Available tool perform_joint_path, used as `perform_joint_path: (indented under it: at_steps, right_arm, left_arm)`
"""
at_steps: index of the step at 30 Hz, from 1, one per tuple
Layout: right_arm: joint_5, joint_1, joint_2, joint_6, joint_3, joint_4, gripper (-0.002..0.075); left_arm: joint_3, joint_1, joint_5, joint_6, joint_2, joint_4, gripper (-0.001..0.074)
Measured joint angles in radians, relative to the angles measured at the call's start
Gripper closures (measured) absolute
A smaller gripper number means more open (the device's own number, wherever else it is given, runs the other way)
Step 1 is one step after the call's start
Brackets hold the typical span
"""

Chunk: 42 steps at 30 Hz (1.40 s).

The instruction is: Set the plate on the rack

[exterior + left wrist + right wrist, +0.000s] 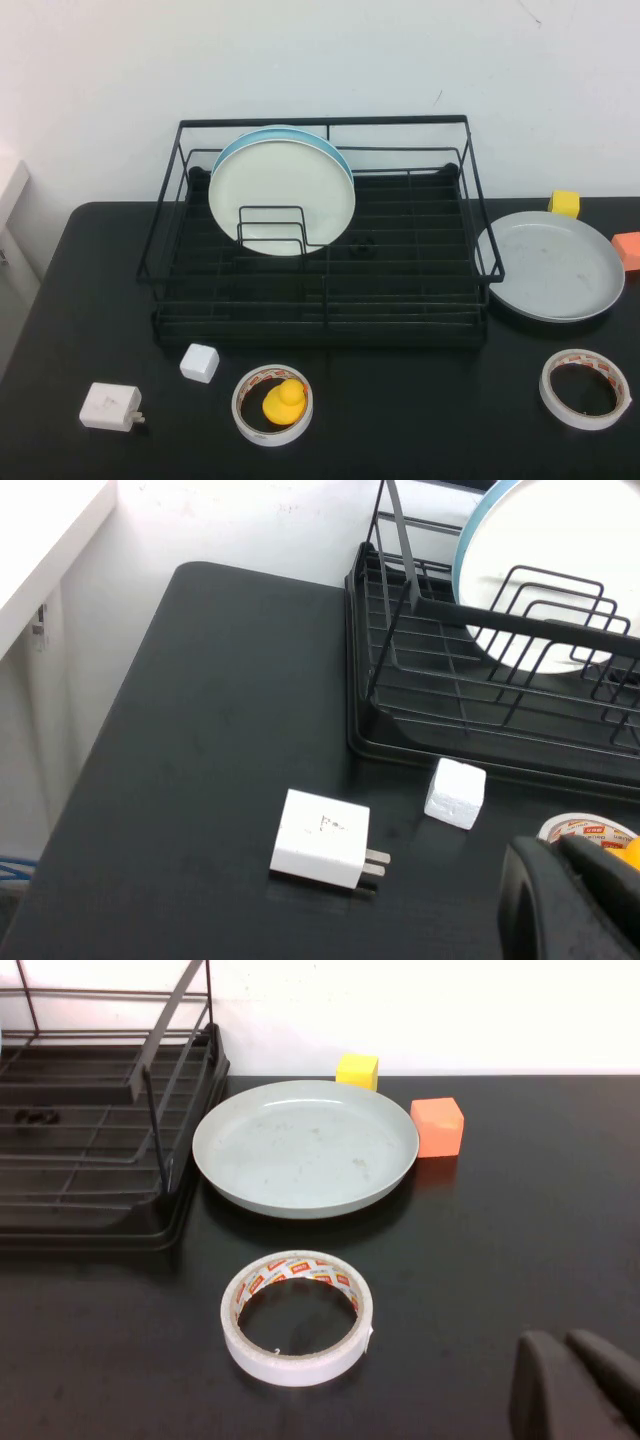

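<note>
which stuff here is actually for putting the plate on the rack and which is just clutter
For the job:
- light-grey plate, flat on the table right of the rack
- black wire dish rack
- left gripper and right gripper, both shut, holding nothing

Lying about:
- cream-white plate and light blue plate, in the rack
- two tape rolls
- rubber duck
- white charger
- white cube
- yellow block
- orange block

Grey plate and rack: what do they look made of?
The grey plate looks like matte plastic or melamine, though glazed ceramic is possible: dull even surface, faint smudges. The rack looks like black-coated metal wire: thin rigid rods in a welded-looking frame.
</note>
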Motion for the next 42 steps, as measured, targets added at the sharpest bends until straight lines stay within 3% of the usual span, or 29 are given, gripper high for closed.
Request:
perform_joint_path:
  at_steps: [37, 42]
  right_arm:
    - [0.0, 0.0, 0.0, 0.0, 0.0, 0.0, 0.0728]
    - [-0.011, 0.0, 0.0, 0.0, 0.0, 0.0, 0.0728]
  left_arm:
    - [0.0, 0.0, 0.002, 0.003, 0.0, 0.0, 0.0736]
    - [0.002, 0.0, -0.062, 0.003, 0.0, 0.003, 0.0736]
